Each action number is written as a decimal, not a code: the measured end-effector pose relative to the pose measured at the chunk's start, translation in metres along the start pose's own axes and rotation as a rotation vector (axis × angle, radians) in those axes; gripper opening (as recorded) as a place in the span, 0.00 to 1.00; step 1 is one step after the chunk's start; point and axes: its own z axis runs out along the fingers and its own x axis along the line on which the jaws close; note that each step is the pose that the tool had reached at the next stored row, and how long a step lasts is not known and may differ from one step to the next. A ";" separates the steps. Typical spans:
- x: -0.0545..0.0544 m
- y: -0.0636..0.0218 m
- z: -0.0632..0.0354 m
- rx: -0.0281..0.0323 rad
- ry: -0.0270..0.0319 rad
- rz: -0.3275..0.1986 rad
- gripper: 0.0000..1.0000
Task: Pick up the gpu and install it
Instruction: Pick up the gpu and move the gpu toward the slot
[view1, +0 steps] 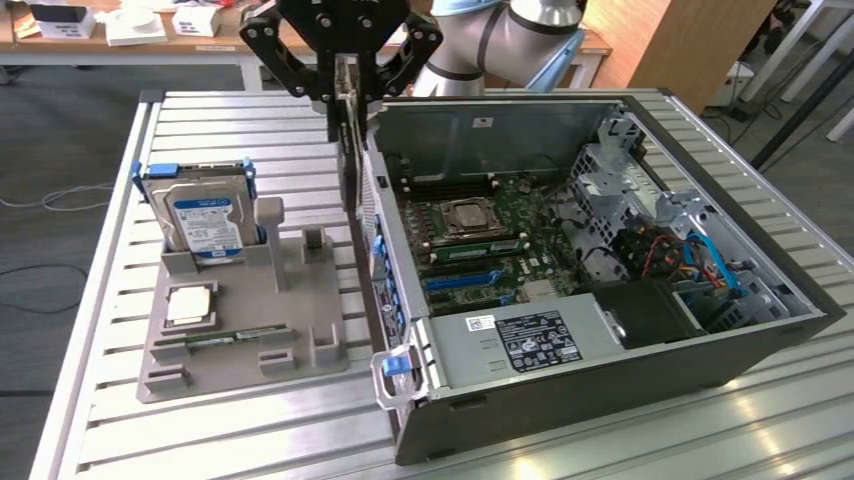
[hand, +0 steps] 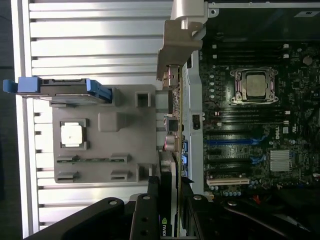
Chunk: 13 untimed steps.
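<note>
Slatted table (view1: 240, 130), grey tray (view1: 318, 335), open computer case (view1: 627, 375)

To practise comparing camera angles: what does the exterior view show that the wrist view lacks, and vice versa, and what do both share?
Exterior view: the arm's grey joints, the labelled power supply, desks behind. Wrist view: the gpu's metal bracket up close. Both: the gripper holding the gpu at the open case's edge, the hard drive in its grey holder.
</note>
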 end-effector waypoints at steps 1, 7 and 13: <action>-0.003 0.0002 0.0000 0.0000 0.0000 0.000 0.27; -0.025 0.0012 0.0004 0.0000 0.0001 0.000 0.27; -0.044 0.0022 0.0009 -0.0001 0.0000 0.000 0.27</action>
